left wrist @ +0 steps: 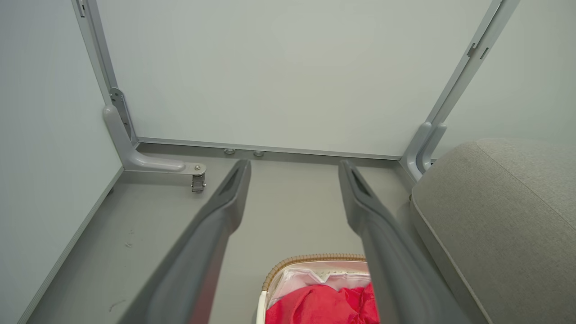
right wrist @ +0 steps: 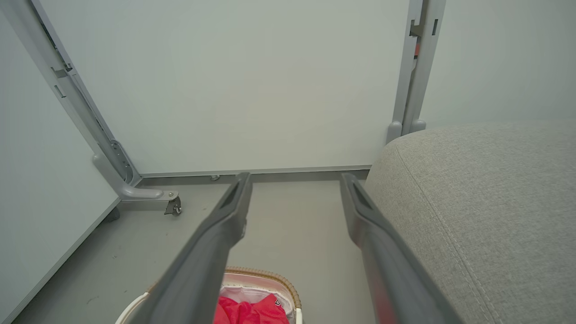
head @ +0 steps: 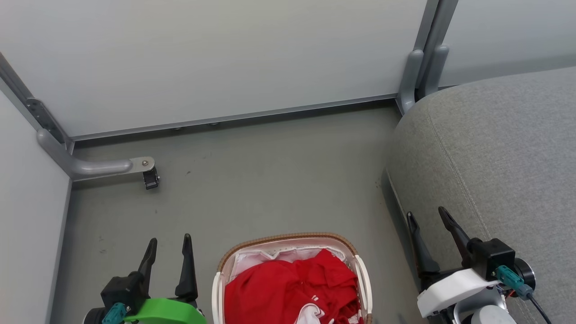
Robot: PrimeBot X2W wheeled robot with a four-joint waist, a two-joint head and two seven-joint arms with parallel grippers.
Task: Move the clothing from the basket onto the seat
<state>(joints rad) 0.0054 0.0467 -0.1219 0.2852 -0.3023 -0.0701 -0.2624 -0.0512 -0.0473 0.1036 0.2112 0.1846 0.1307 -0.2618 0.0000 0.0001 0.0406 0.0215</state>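
Red clothing [head: 292, 288] with white trim lies bunched in the white basket [head: 288, 237], which has a brown woven rim and stands on the floor at the bottom middle of the head view. The grey seat [head: 495, 157] rises on the right. My left gripper [head: 170, 240] hangs open left of the basket, holding nothing. My right gripper [head: 427, 215] is open too, in front of the seat's near edge and right of the basket. In the left wrist view the clothing [left wrist: 319, 306] and basket [left wrist: 310, 258] sit low between the fingers; the seat [left wrist: 504, 216] is at the right. The right wrist view shows clothing [right wrist: 252, 311], basket [right wrist: 265, 273] and seat [right wrist: 486, 202].
Pale partition panels [head: 216, 58] close off the back and the left side. A grey panel foot with a small castor [head: 150, 177] juts onto the grey floor [head: 270, 180] at the left. An upright grey post [head: 425, 54] stands beside the seat's far corner.
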